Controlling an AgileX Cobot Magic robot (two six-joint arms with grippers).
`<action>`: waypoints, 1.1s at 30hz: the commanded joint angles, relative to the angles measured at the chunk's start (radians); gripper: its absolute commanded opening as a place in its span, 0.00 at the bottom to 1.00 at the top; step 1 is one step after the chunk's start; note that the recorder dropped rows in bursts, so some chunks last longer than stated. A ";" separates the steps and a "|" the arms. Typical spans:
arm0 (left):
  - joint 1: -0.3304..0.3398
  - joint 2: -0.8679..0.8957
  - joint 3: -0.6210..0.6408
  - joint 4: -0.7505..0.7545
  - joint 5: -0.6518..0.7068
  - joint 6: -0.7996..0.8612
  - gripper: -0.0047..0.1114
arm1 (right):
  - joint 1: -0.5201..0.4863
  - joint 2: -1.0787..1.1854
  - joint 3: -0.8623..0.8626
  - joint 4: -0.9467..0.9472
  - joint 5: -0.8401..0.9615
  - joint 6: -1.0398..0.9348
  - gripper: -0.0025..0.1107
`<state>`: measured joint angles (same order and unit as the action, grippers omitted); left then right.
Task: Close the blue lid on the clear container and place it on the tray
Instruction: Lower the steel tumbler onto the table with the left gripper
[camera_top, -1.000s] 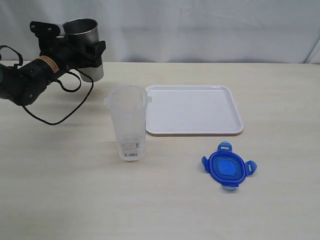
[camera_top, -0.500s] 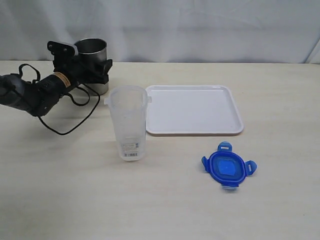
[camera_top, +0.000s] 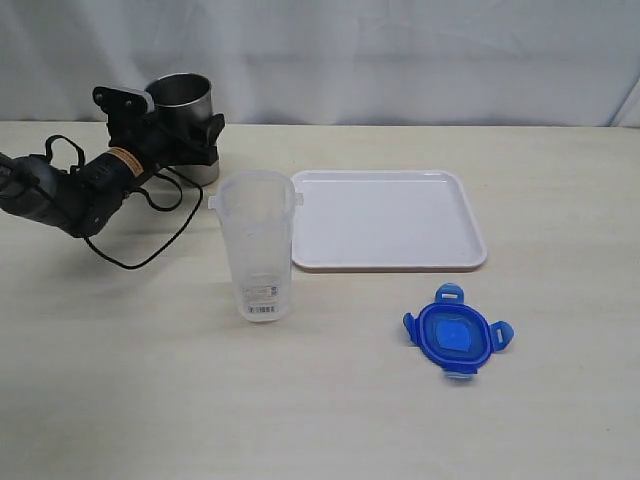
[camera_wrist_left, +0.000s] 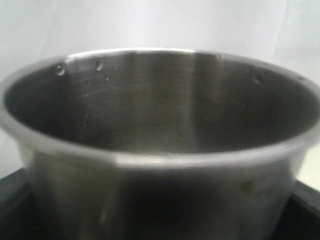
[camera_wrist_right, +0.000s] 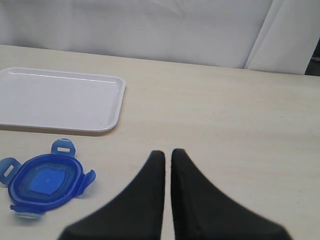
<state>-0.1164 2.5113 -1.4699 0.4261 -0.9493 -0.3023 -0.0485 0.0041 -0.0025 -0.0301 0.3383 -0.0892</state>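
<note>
Left tool (camera_top: 182, 132): clamped on the steel tumbler (camera_top: 183, 92), upper left of frame. Within the last second it has lowered the tumbler from a raised position to what appears to be the worktop (camera_top: 330, 420).

Right tool (camera_wrist_right: 167, 161): fingers together, holding nothing.

Clear container (camera_top: 257, 245): upright, uncovered, just beside the tray (camera_top: 385, 225).

Blue lid (camera_top: 457, 337): flat, lower right, apart from both.

Judgement: the tumbler is being set aside; closure has not begun.
</note>
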 joint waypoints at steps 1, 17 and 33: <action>0.000 -0.008 -0.013 -0.018 -0.050 -0.002 0.04 | -0.007 -0.004 0.003 0.000 0.000 0.000 0.06; 0.000 -0.008 -0.013 0.062 0.025 -0.019 0.54 | -0.007 -0.004 0.003 0.000 0.000 0.002 0.06; 0.000 -0.008 -0.013 0.077 0.041 -0.044 0.61 | -0.007 -0.004 0.003 0.000 0.000 0.000 0.06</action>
<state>-0.1164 2.5095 -1.4785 0.4947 -0.9179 -0.3190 -0.0485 0.0041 -0.0025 -0.0301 0.3383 -0.0892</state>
